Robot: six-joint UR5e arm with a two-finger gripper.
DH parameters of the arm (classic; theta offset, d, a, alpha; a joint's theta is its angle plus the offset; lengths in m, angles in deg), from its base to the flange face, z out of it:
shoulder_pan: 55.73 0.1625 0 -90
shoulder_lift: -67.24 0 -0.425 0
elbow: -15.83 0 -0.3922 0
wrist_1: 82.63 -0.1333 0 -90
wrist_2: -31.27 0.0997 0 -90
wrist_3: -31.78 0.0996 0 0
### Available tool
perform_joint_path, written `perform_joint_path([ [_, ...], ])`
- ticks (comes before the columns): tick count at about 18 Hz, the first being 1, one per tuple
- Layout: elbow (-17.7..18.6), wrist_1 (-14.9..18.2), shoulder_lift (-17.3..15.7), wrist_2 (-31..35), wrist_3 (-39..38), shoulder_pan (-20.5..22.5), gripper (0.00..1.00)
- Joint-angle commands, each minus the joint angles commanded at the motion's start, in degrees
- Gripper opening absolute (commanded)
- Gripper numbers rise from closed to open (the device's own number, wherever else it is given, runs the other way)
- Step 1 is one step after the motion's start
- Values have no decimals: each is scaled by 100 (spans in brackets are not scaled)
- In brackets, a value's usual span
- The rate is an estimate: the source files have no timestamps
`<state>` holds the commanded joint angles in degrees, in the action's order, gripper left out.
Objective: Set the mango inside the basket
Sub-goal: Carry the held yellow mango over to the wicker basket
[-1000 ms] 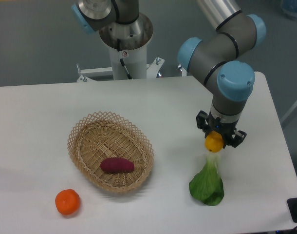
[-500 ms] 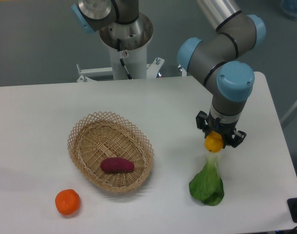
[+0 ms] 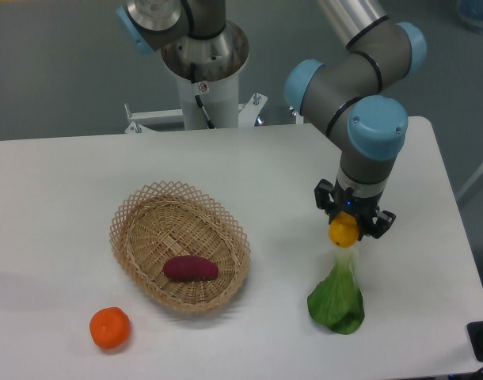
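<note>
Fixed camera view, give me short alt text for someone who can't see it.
A robot arm's end effector holds a yellow mango above a white table, just over a leafy green. To the left, a wicker basket holds a purple tuber; a tangerine sits nearby.

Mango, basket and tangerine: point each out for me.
mango [image 3: 344,230], fixed camera, its yellow face below the hand
basket [image 3: 135,208], fixed camera, its lattice rim at the far left
tangerine [image 3: 110,328], fixed camera, its middle
</note>
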<state>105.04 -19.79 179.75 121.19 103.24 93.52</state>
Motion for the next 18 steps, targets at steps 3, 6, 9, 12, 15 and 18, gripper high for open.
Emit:
perform_joint_path([
  [3, 359, -35, -141, -88, 0, -193, 57],
  [6, 422, -26, -211, -88, -105, -430, 57],
  [9, 439, -17, -220, -88, -465, -816, 57],
  [12, 570, -26, -273, -88, -519, -1098, 58],
  [15, 852, -26, -457, -97, -519, -1431, 58],
  [18, 923, -26, -492, -88, -545, -1783, 58],
])
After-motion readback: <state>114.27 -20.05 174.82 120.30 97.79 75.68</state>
